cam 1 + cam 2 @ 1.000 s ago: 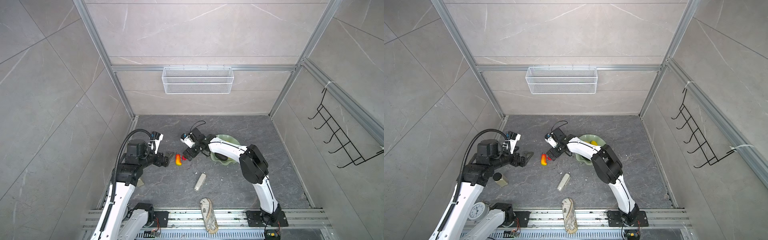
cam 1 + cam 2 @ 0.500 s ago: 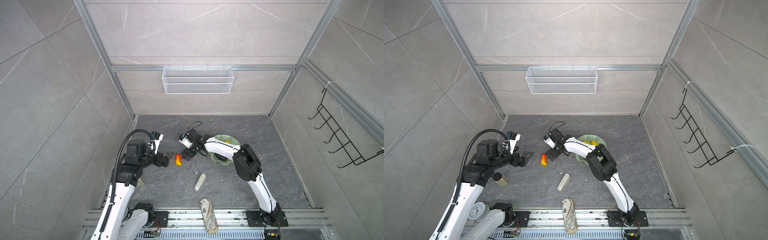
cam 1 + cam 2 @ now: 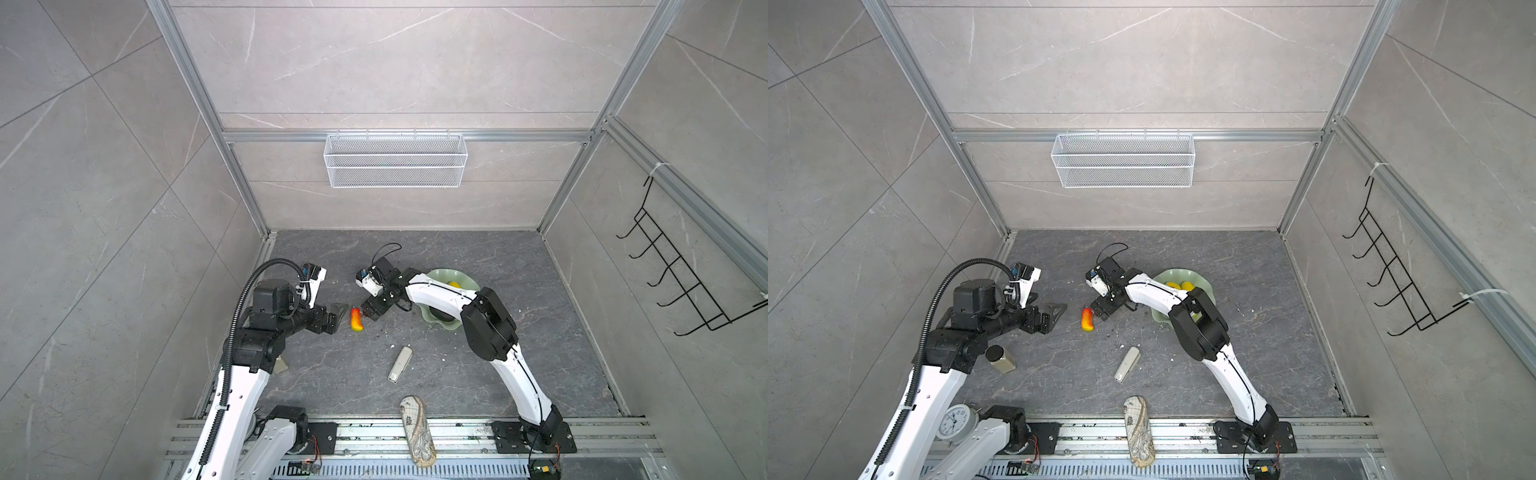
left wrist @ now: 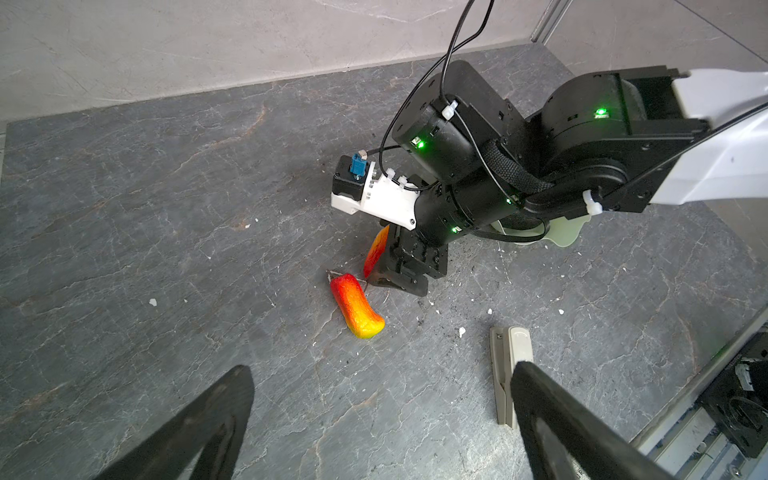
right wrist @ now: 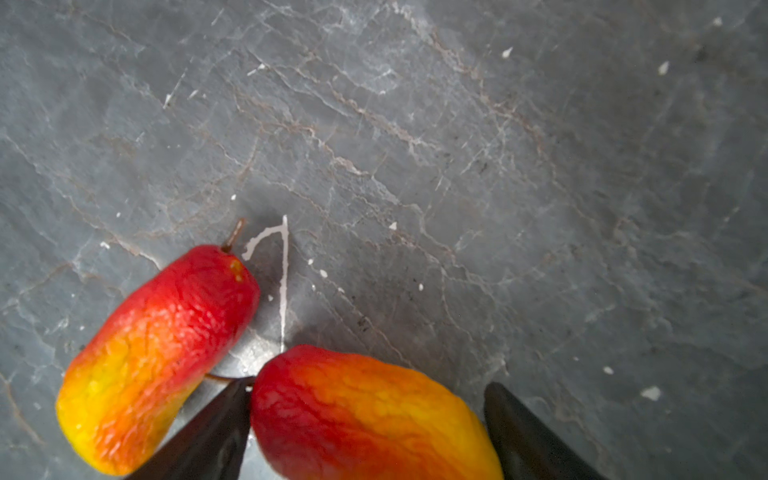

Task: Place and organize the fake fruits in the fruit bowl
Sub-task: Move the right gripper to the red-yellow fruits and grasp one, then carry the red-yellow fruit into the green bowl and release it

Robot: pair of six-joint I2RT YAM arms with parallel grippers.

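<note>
1. One glossy red-to-yellow elongated fake fruit (image 5: 365, 415) sits on the grey stone tabletop (image 5: 498, 166), apart from the pale mint-green scalloped fruit bowl (image 3: 1202, 283).
2. The right claw (image 5: 370, 388) straddles it with jaws apart, seemingly to grasp it.
3. Its twin (image 5: 158, 357) lies just beside it.
4. The left claw (image 4: 382, 372) hangs spread and empty, probably to leave room.

We can read only one set of signs: the black hour numerals ringing the white face of the small round silver-rimmed clock (image 3: 953, 424), which shows in a top view at the front, just beside the white lower link of the left arm. The numerals near the top of the dial, around the 12, come through; the others are too small for us to tell apart. The beige oblong case printed with an old map pattern (image 3: 1139, 430) carries fine markings, but we can make out no words in them in both top views.
</note>
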